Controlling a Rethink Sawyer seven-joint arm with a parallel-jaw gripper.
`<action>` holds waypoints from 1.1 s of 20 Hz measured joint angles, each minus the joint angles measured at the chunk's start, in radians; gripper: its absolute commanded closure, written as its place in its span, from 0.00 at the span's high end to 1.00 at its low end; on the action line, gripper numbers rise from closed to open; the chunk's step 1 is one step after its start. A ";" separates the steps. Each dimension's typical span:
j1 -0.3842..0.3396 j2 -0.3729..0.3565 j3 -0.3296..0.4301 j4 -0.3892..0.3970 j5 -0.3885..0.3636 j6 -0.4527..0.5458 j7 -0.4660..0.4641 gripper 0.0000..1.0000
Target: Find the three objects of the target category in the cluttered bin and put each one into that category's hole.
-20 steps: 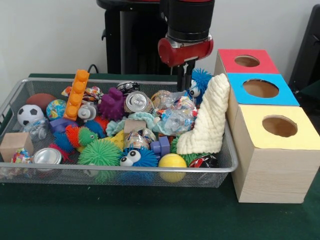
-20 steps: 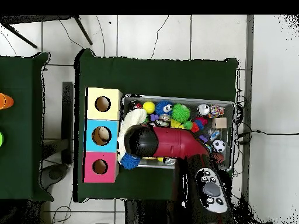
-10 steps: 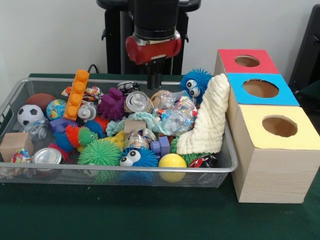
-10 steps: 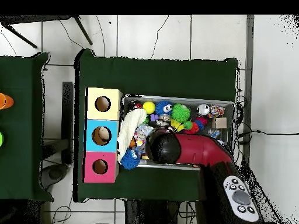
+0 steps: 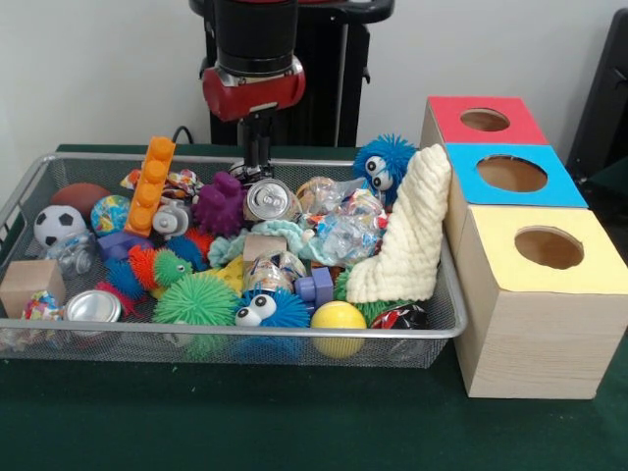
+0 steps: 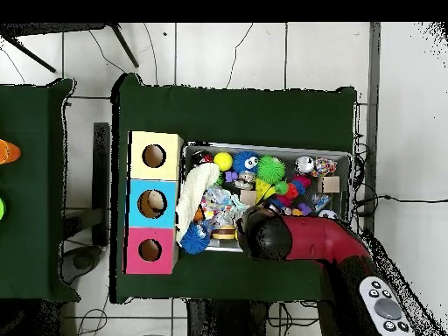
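Bin (image 5: 446, 324) clutter overlaps; arm (image 6: 302, 241) hides its near corner overhead

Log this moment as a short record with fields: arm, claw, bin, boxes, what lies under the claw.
arm: red and black, reaching down over the far side of the wire mesh bin
claw: hangs above the clutter, holds nothing visible; open or shut cannot be told
under claw: crushed silver can, purple knobbly toy beside it
bin contents: orange brick stack, soccer ball, yellow ball, cream knitted cloth draped against the bin's box-side end
boxes: red box, blue box, yellow box, one round hole each
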 measured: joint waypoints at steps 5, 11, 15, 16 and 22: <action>-0.042 -0.001 0.043 0.016 -0.060 0.000 0.000 1.00; -0.085 -0.003 0.104 0.019 -0.092 0.002 0.000 1.00; -0.142 -0.006 0.163 0.019 -0.130 0.022 -0.001 1.00; -0.151 -0.005 0.171 0.019 -0.137 0.026 -0.001 1.00; -0.187 0.004 0.193 0.019 -0.214 0.058 -0.001 1.00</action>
